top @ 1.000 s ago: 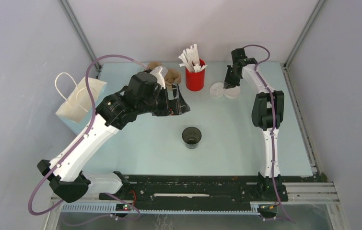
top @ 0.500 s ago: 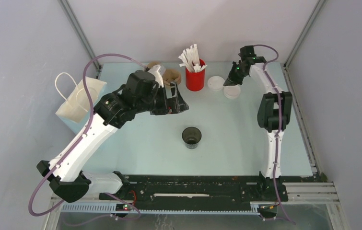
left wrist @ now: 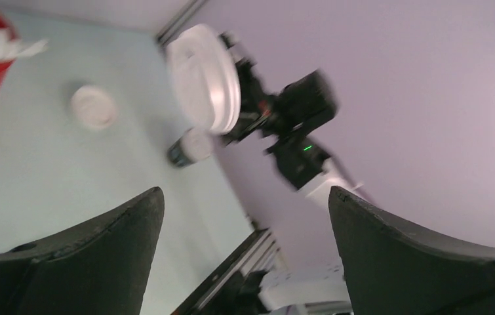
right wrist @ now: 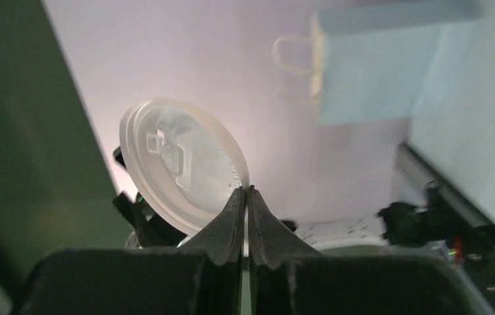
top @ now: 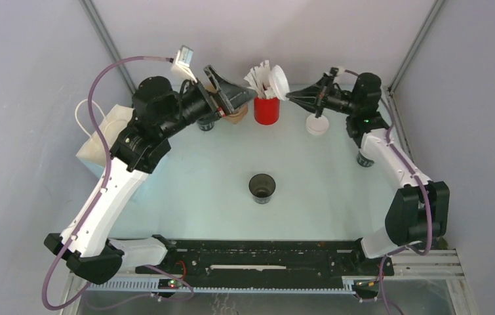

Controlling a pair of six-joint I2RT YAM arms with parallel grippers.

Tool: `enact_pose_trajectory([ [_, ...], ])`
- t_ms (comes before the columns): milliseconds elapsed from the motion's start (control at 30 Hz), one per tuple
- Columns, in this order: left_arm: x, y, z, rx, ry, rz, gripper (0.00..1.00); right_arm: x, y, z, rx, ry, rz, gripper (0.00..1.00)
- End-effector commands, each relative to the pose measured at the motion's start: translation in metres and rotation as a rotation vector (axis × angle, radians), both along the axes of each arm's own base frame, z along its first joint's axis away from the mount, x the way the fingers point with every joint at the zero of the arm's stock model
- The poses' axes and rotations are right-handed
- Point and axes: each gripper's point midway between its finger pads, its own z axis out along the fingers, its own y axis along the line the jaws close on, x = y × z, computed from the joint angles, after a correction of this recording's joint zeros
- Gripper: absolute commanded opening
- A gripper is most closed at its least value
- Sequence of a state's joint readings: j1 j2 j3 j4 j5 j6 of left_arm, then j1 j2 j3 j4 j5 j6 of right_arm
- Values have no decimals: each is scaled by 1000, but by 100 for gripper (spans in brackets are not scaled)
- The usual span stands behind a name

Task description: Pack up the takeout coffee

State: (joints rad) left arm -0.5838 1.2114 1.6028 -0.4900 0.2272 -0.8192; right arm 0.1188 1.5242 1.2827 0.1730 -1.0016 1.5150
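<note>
Lid (right wrist: 179, 164) pinched by its rim in the clenched right tool (right wrist: 248, 190), aloft at upper centre of the overhead view; left tool (left wrist: 244, 193) gapes, empty. Takeout coffee (left wrist: 189, 146) stands at the table's (top: 185, 197) right side; packing likely needs a freed tool.

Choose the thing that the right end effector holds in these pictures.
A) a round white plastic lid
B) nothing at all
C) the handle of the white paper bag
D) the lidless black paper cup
A: the right end effector is shut on the rim of the round white plastic lid, held up in the air, while the lidless black paper cup stands alone on the table.
</note>
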Motion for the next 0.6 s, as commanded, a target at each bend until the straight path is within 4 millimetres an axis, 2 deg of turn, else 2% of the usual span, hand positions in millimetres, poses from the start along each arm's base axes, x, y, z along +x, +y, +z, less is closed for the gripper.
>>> enact_pose_trajectory([
  [0, -23, -5, 92, -268, -225, -105, 100, -70, 33, 107, 314, -67, 199, 8],
  [100, -31, 0, 110, -354, -261, -109, 100, -100, 57, 132, 410, -62, 273, 8],
  [200, -34, 6, 109, -375, -247, -89, 100, -118, 73, 139, 433, -60, 309, 7],
  [300, -37, 16, 97, -369, -205, -40, 100, -126, 78, 144, 441, -69, 309, 6],
  [433, -45, 30, 92, -414, -181, 1, 100, -133, 79, 147, 445, -73, 321, 6],
  [567, -53, 17, 96, -481, -132, -99, 100, -142, 81, 152, 469, -78, 352, 6],
])
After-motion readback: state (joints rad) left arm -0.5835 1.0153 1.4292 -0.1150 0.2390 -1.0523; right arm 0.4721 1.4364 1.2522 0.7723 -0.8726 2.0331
